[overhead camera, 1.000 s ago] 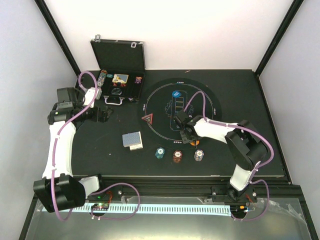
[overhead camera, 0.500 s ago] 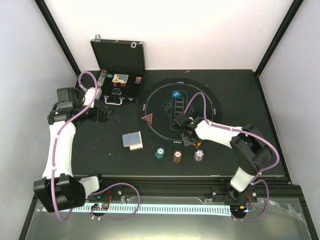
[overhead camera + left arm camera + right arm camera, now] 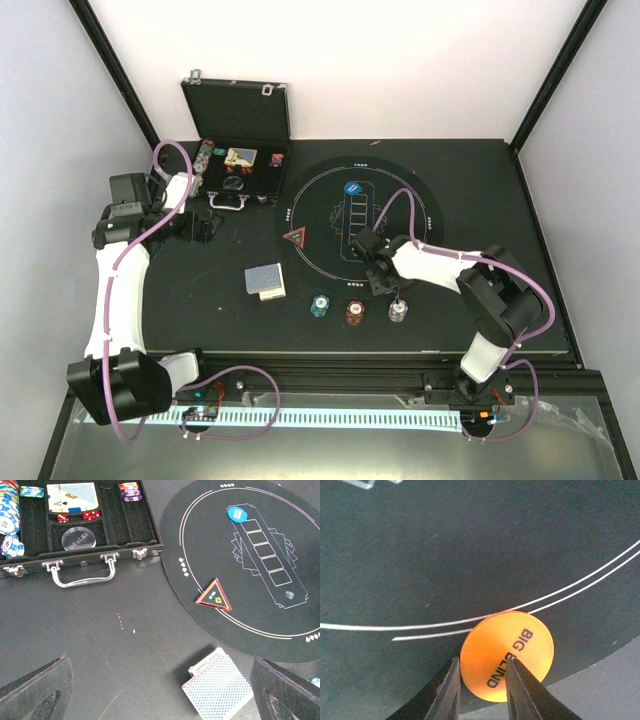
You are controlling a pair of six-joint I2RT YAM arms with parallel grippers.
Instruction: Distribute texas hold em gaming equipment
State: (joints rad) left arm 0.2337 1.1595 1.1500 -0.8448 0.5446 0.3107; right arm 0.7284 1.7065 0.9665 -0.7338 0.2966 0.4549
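The top camera overlooked the whole table (image 3: 200, 295), sharing case (image 3: 152, 527) and mat (image 3: 210, 545) with the left wrist's slanted view; the right wrist's stared closely down at the mat.

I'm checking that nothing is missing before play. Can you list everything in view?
case: one, black, open, far left; holds spare chips, cards, red dice, clear disc
mat: one, black with white lines, table centre
blue disc: one, far part of mat
triangle marker: one, red, mat's left edge
orange disc: one, mat's near outline
deck: one, blue-backed, table left of mat
teal chips: one stack, table, near side of mat
red-brown chips: one stack, right of teal
white chips: one stack, right of red-brown
table: one, black, under everything
left gripper: one, black, open, above table near case
right gripper: one, black, slightly open, over orange disc
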